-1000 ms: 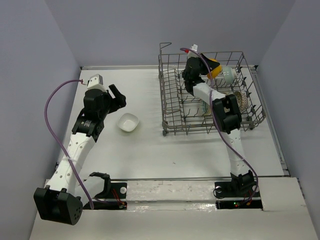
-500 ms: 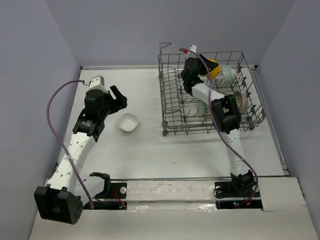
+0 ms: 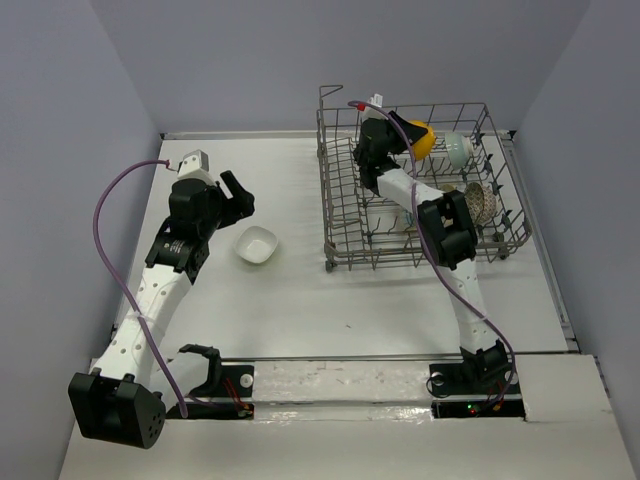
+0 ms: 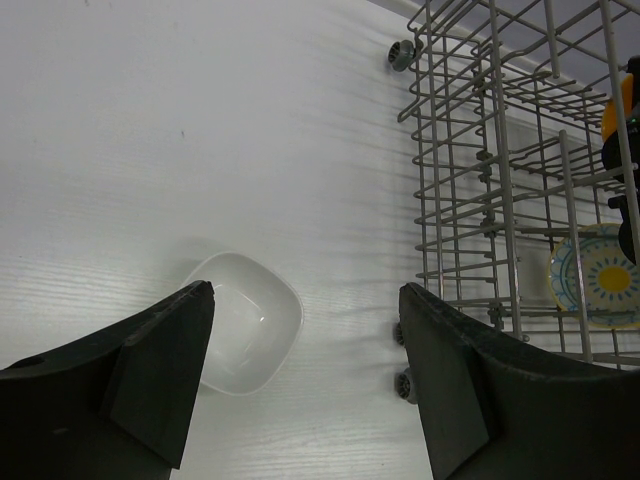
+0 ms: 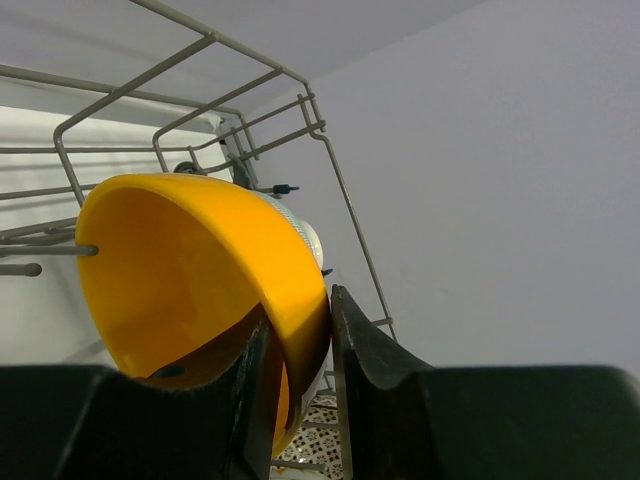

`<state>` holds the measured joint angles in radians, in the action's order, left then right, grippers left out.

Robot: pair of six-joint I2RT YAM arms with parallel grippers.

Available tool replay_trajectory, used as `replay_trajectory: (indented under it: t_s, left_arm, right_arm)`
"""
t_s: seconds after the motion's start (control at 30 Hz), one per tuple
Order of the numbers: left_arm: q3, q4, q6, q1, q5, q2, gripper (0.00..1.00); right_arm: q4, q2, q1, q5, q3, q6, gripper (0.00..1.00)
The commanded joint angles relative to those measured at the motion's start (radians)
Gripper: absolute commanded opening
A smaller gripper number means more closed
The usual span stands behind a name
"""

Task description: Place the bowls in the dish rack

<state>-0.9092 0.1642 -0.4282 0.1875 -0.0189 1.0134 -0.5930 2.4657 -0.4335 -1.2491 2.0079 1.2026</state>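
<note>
The white squarish bowl (image 3: 256, 245) (image 4: 245, 320) lies upright on the table left of the dish rack (image 3: 400, 258) (image 4: 470, 150). My left gripper (image 3: 238, 195) (image 4: 305, 370) hovers above it, open and empty. In the rack's far part, the orange-yellow bowl (image 3: 422, 138) (image 5: 190, 270) stands on edge against a tine. My right gripper (image 3: 403, 135) (image 5: 300, 315) straddles its rim, one finger inside, one outside, jaws slightly parted from the wall. The pale teal bowl (image 3: 457, 150) stands just to the right of it. A blue-rimmed flower bowl (image 4: 598, 275) and a speckled bowl (image 3: 483, 200) also sit in the rack.
The rack's tall wire sides (image 5: 340, 190) and upright tines surround my right wrist. Small wheels (image 4: 403, 385) stick out at the rack's left foot. Grey walls close the table at back and sides.
My right gripper's jaws have eased apart around the orange-yellow bowl's rim, and the wrist shifted slightly left. The left arm has not moved.
</note>
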Motion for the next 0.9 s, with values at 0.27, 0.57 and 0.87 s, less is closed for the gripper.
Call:
replay_trajectory:
  t_s: [0.27, 0.57, 0.87]
  left_arm:
    - [0.006, -0.038, -0.004, -0.008, -0.009, 0.001, 0.84]
    - [0.004, -0.037, -0.004, -0.008, -0.007, 0.002, 0.84]
    - [0.006, -0.037, -0.001, -0.008, -0.009, 0.002, 0.84]
  right_arm:
    - [0.009, 0.038, -0.001, 0.020, -0.001, -0.060, 0.33]
    - [0.016, 0.053, -0.010, 0.020, -0.008, -0.067, 0.33]
    - [0.048, 0.062, -0.010, 0.023, -0.006, -0.098, 0.33]
